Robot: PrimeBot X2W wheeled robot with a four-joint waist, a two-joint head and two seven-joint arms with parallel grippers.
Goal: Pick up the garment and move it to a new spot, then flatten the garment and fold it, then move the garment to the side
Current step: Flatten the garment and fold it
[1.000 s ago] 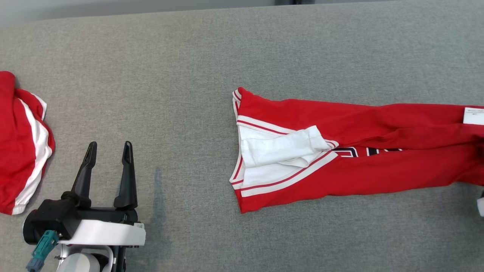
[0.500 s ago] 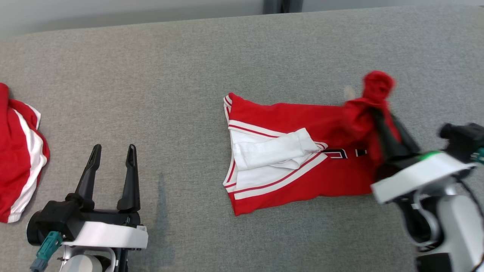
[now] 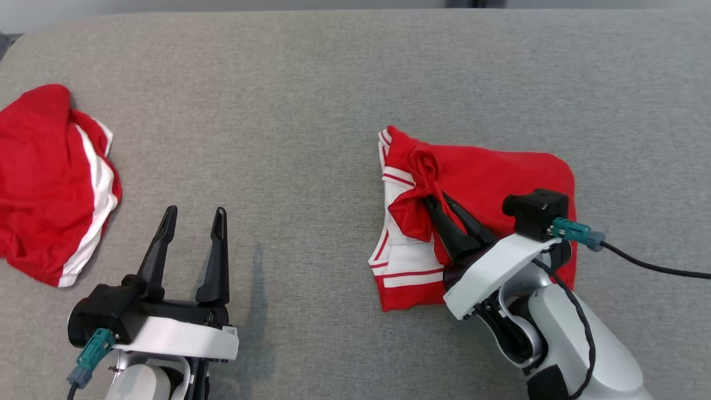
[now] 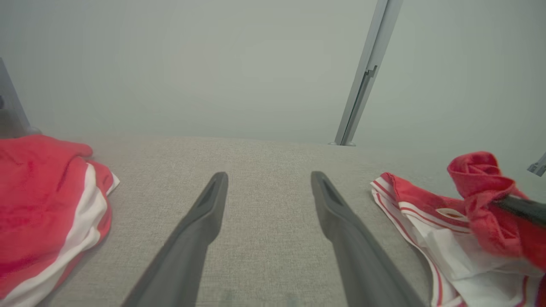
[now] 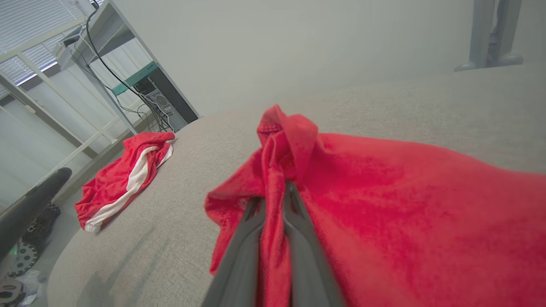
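White forearms (image 3: 611,361), black wrist blocks (image 3: 536,211) with teal plugs (image 3: 566,227), long dark tapered jaws.

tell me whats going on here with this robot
The robot is mid-fold. Its right arm has its jaws shut on a bunched end of the red garment, held over the white-striped end. The left arm rests with jaws open and empty. A separate red heap lies at the left of the grey surface.

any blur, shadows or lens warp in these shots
Head view: even, soft light, sharp; the left gripper casts a faint shadow on the grey surface. Left wrist view: hazy, washed-out background. Right wrist view: wide-angle bends the surface's edge, and the garment close to the right gripper looks soft.
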